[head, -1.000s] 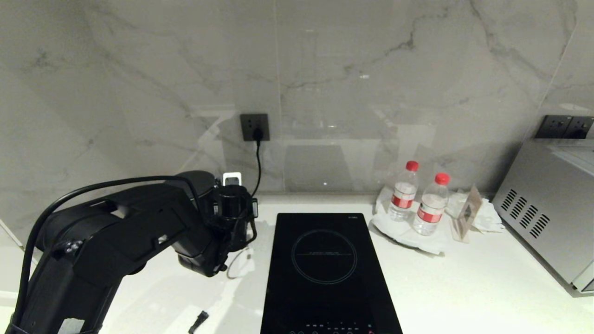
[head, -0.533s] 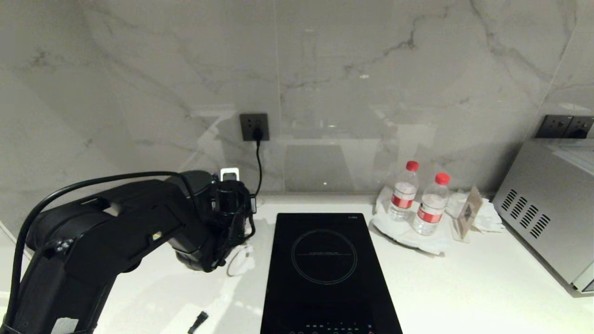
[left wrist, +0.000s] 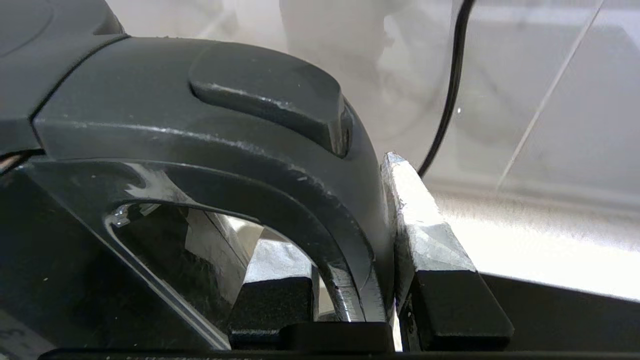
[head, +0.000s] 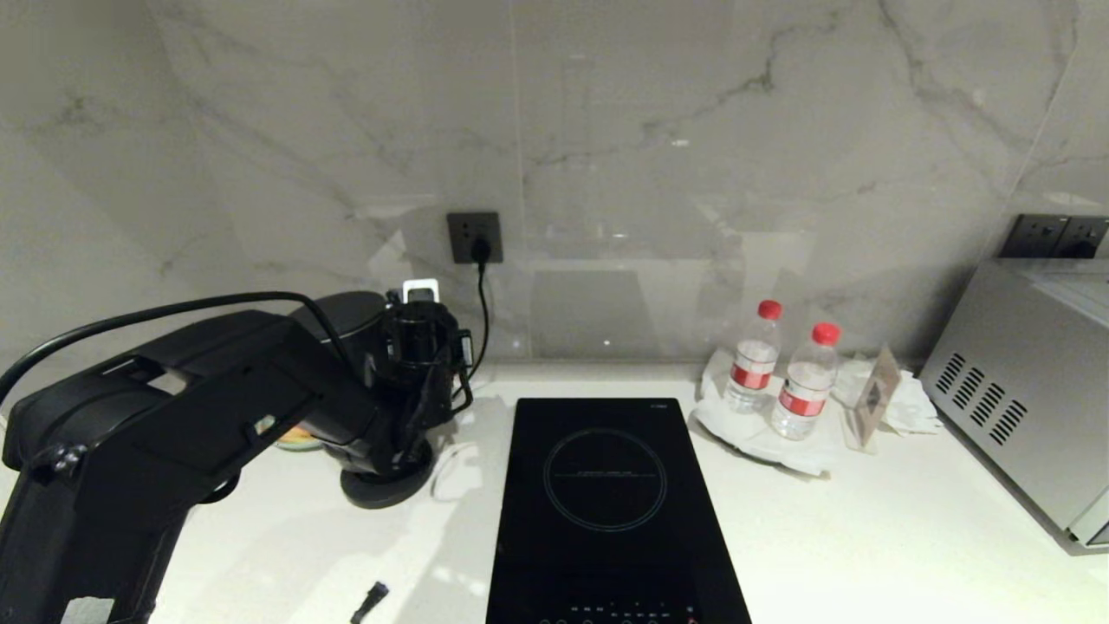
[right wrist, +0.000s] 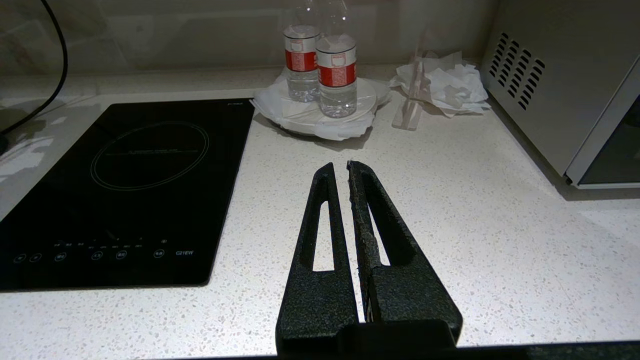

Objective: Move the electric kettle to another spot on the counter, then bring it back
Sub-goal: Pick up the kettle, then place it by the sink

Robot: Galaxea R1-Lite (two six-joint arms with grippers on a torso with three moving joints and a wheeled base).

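1 electric kettle (head: 346, 316) hangs just above its round base (head: 387, 487) at the far left of the tabletop (head: 866, 520), left of the hob (head: 606, 511). Left tool (left wrist: 350, 280) clamps its handle (left wrist: 280, 165). Right tool (right wrist: 341, 171) hovers narrow, empty, near 2 bottles (right wrist: 325, 60).

The counter (head: 866, 537) lies open right of the hob (head: 606, 503). Two water bottles (head: 780, 373), crumpled paper (head: 905, 407) and the microwave (head: 1031, 390) crowd the far right. A round base (head: 385, 487) and cord (head: 482, 303) stand left of the hob.
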